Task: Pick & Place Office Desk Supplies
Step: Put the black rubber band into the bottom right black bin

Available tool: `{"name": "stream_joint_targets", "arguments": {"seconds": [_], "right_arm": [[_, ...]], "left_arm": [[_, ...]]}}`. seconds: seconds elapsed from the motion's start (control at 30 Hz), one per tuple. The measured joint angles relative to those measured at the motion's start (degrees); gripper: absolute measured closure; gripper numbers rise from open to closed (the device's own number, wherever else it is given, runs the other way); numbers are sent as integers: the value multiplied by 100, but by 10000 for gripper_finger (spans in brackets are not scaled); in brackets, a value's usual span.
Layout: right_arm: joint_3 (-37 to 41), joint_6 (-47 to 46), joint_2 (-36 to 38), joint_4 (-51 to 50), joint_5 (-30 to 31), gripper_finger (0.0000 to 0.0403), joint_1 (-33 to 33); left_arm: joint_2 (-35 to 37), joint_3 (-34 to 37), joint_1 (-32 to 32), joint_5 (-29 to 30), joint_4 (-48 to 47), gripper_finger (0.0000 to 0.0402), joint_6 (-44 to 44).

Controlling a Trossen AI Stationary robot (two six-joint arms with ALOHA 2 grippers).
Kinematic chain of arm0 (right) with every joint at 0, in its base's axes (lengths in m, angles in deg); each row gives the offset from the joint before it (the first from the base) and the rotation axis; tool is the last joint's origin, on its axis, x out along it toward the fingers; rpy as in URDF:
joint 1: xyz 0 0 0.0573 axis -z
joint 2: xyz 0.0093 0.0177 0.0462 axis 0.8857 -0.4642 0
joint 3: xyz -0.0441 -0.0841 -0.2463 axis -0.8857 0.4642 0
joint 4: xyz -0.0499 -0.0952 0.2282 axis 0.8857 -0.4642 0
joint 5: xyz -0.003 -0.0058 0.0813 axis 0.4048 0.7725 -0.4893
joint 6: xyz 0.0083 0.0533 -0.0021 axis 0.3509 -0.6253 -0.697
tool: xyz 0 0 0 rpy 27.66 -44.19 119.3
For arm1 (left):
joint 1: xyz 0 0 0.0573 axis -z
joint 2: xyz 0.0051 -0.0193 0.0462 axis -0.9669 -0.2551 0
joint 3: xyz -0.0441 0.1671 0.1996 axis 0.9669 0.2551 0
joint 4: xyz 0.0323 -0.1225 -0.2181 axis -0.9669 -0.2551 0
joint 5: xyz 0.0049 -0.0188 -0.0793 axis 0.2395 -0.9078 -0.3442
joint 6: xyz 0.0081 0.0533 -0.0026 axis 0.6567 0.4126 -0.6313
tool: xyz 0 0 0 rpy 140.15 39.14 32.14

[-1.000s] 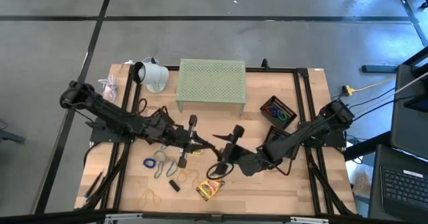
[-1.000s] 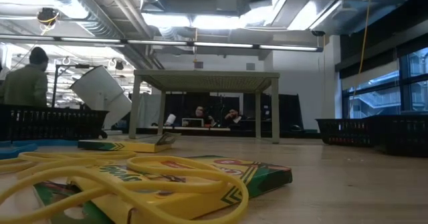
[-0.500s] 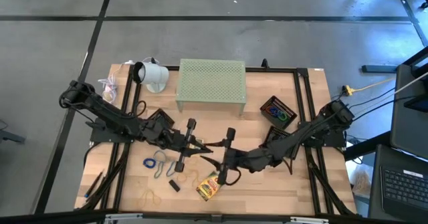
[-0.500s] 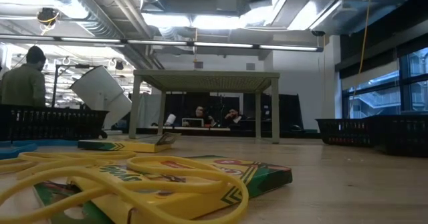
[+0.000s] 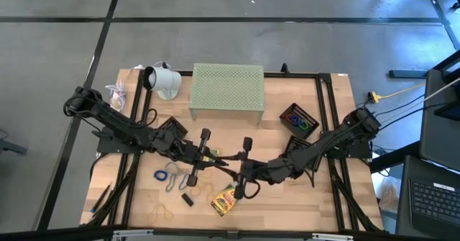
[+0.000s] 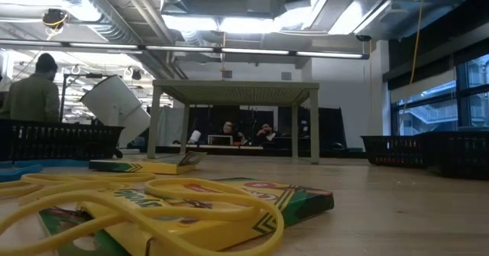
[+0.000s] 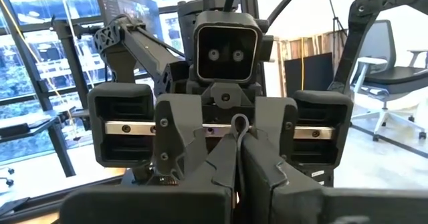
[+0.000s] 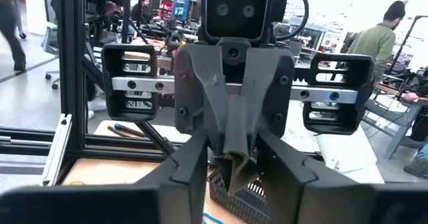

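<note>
My left gripper (image 5: 222,161) and my right gripper (image 5: 228,163) meet tip to tip above the table's middle. The left one is shut on a small grey clip ring (image 7: 239,124). My right gripper is open; its fingers (image 8: 190,174) stand on either side of the left gripper's fingertips (image 8: 234,158), and I cannot tell whether they touch. On the wood below lie a blue clip ring (image 5: 159,175), grey rings (image 5: 173,178), a black piece (image 5: 187,199), tan rubber bands (image 5: 162,212) and a yellow-green box (image 5: 225,202). More coloured rings sit in a black mesh tray (image 5: 299,120). My left gripper pinches the grey clip ring between its two fingers, level, pointing toward the table's right. The ring's wire loop (image 7: 239,122) sticks out past the fingertips, lifted clear of the table. The pinched part is hidden by the fingers.
The pale green perforated stand (image 5: 227,90) stands behind the grippers, with a white lamp head (image 5: 164,80) to its left. A second mesh tray (image 5: 295,147) lies under the right arm. In the low view the box (image 6: 252,199) and yellow bands (image 6: 153,199) fill the foreground.
My right gripper has moved toward the table's left and slightly nearer, turning to face my left gripper, and has stopped with its fingers around the left fingertips. My left gripper has kept its hold and barely moved.
</note>
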Motion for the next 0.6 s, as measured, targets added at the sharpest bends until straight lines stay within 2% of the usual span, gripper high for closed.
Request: {"name": "stream_joint_targets", "arguments": {"seconds": [0.07, 0.17, 0.4, 0.6], "right_arm": [[0, -2, 2, 0, 36, 311, 0], [0, -64, 2, -7, 43, 311, 0], [-7, -98, 2, -79, -68, 250, 0], [-4, -90, -4, -291, -230, 240, 0]], "left_arm": [[0, 4, 0, -12, 29, 395, -2], [0, 6, 0, -23, 30, 396, -4], [-2, 6, -2, -117, 105, 394, 0], [-2, 4, -11, -149, 135, 390, 1]]}}
